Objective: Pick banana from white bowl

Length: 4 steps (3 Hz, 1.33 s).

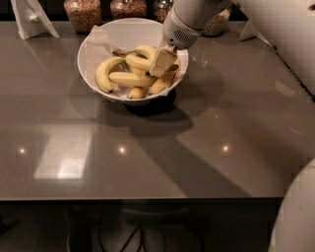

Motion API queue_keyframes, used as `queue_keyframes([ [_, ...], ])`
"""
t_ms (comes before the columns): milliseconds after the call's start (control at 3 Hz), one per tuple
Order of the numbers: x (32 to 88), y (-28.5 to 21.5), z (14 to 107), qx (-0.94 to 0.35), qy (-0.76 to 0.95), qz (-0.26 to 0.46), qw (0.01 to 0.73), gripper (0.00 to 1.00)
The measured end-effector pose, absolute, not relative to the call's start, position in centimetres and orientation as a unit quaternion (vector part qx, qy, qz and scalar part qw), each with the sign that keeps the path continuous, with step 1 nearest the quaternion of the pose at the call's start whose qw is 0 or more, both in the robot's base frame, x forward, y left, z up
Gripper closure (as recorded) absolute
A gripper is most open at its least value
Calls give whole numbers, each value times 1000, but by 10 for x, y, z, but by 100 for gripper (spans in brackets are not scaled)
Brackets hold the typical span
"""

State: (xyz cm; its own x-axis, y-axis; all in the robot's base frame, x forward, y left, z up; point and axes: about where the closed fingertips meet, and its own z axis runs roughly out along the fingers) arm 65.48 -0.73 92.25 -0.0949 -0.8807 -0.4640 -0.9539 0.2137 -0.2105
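— Where is your end effector (162, 62)?
— Low over the white bowl (123, 30), right side, at the bananas (129, 78). The bowl sits near the back of the surface (147, 157), slightly left. You cannot tell its grip state.

Kitchen or office snack area. Polished grey counter (147, 157). Glass jars (82, 12) of cereal or grains line its 12 o'clock edge, with a folded white card (32, 19) at 10 o'clock. Paper-lined white bowl (123, 32) of bananas (128, 78) toward 11 o'clock. Gripper (162, 61) down among the bananas, at the bowl's 3 o'clock side.
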Motion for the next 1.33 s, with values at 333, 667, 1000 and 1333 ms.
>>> queue_keyframes([
  [333,650,-16,925,-626,743,80,223,100],
  [667,638,-26,941,-628,738,90,229,100],
  [1000,625,-38,960,-627,726,113,259,100],
  [1333,601,-57,974,-619,700,169,312,100],
])
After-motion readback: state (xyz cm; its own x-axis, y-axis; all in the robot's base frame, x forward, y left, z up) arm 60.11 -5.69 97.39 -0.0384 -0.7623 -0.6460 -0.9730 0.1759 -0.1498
